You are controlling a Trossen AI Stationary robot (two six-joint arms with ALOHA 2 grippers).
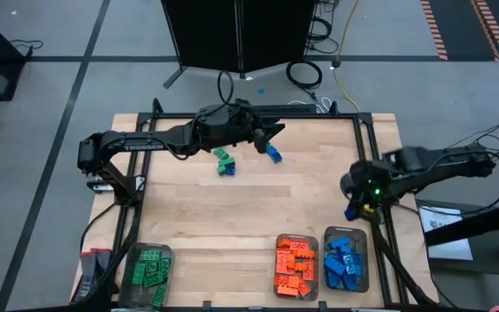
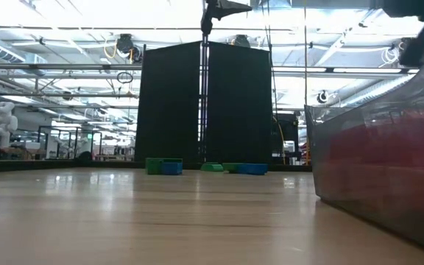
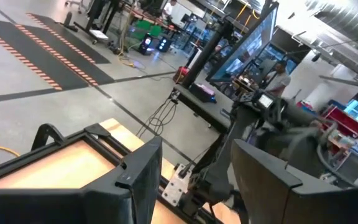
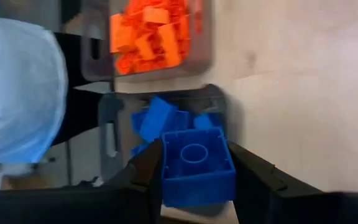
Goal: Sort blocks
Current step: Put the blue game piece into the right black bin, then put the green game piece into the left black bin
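Loose blocks lie on the far part of the wooden table (image 1: 232, 208): green ones (image 1: 223, 161) with a blue piece, and one blue block (image 1: 273, 154). They also show far off in the low view as green blocks (image 2: 154, 165) and a blue block (image 2: 252, 168). My left gripper (image 1: 271, 135) hovers level above them, open, with nothing between its fingers (image 3: 138, 180). My right gripper (image 1: 353, 208), at the table's right side just beyond the blue tray (image 1: 346, 260), is shut on a blue block (image 4: 197, 165). My right gripper pinches the blue block by two opposite sides (image 4: 166, 168) between its two fingers (image 4: 143, 173). The fingers slant downward. The block's hollow underside with its round tube (image 4: 195, 151) faces the wrist camera. The block is lifted clear, above the blue tray's blocks (image 4: 157, 118).
Three clear trays stand along the near edge: green blocks (image 1: 150, 269) at the left, orange blocks (image 1: 297, 265) and blue blocks at the right. The orange tray's wall (image 2: 374, 162) fills the right of the low view. A black frame (image 1: 366, 139) runs around the table.
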